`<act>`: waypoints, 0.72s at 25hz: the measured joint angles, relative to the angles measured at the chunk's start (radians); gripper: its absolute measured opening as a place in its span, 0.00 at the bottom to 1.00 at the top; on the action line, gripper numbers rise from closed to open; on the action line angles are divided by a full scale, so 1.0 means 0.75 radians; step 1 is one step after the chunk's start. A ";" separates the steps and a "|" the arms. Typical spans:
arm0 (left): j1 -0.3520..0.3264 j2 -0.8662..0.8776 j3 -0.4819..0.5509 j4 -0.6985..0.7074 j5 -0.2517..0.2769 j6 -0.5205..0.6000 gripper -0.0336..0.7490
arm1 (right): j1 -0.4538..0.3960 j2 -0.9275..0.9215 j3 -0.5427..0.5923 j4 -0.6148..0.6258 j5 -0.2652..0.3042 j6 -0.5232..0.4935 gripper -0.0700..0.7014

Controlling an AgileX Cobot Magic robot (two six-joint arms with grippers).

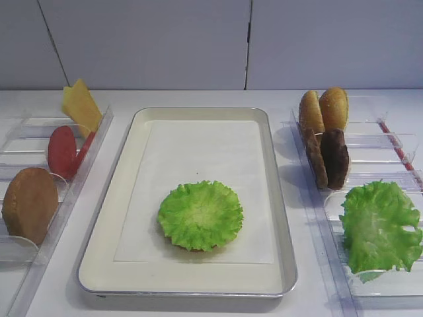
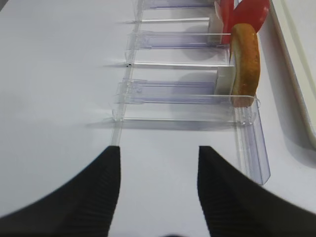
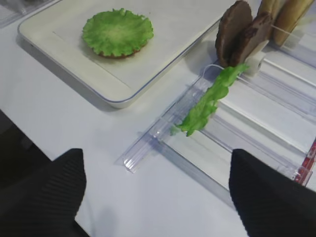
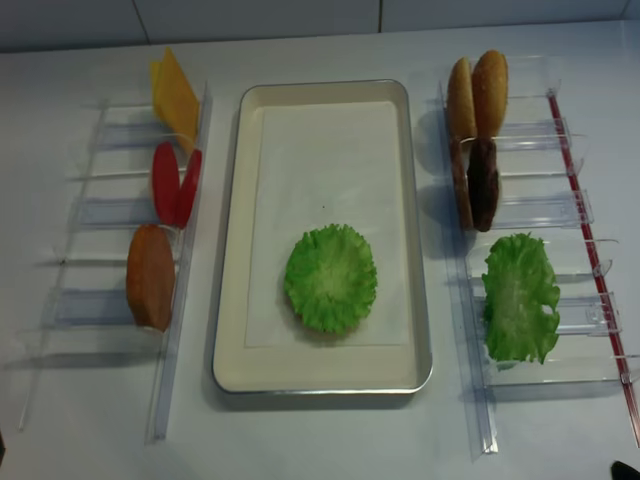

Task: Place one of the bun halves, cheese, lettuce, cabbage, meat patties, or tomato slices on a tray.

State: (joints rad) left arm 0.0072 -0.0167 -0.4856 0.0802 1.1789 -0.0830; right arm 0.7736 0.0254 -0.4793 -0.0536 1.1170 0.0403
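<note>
Here, in the exterior high view, the tray (image 1: 277, 198) sits mid-table with its white liner, and the round frilly lettuce (image 1: 200, 214) lies flat on the liner's near half, a thin brown edge showing beneath it. On the left, a clear rack (image 1: 73, 191) holds the cheese (image 1: 82, 105), the tomato slices (image 1: 63, 150) and one bun half (image 1: 30, 203), all on edge. On the right, another rack (image 1: 310, 198) holds two bun halves (image 1: 322, 109), the meat patties (image 1: 328, 157) and a bigger green leaf (image 1: 380, 228). No writing or label can be read anywhere.

From the right wrist view, the right gripper (image 3: 155, 197) hangs over the bare table near the right rack, its dark fingers (image 3: 49, 197) spread wide with nothing between them.

From the left wrist view, the left gripper (image 2: 158, 197) hovers near the end of the left rack, jaws apart and empty; the bun stands on edge just ahead.

The realsense overhead view shows neither gripper, and the lettuce lies on the tray's near half.
</note>
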 joint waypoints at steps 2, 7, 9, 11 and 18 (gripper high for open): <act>0.000 0.000 0.000 0.000 0.001 0.000 0.52 | 0.000 -0.048 0.002 0.000 0.003 -0.003 0.86; 0.000 0.000 0.000 0.000 0.001 0.000 0.52 | 0.000 -0.054 0.005 0.000 0.006 -0.011 0.86; 0.000 0.000 0.000 0.000 0.001 0.000 0.52 | 0.000 -0.054 0.005 0.000 0.006 -0.011 0.86; 0.000 0.000 0.000 0.000 0.001 0.000 0.52 | 0.000 -0.054 0.005 0.000 0.006 -0.011 0.86; 0.000 0.000 0.000 0.000 0.001 0.000 0.52 | -0.075 -0.054 0.005 -0.005 0.006 -0.019 0.86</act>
State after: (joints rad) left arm 0.0072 -0.0167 -0.4856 0.0802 1.1793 -0.0830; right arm 0.7170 -0.0154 -0.4755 -0.0571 1.1215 0.0259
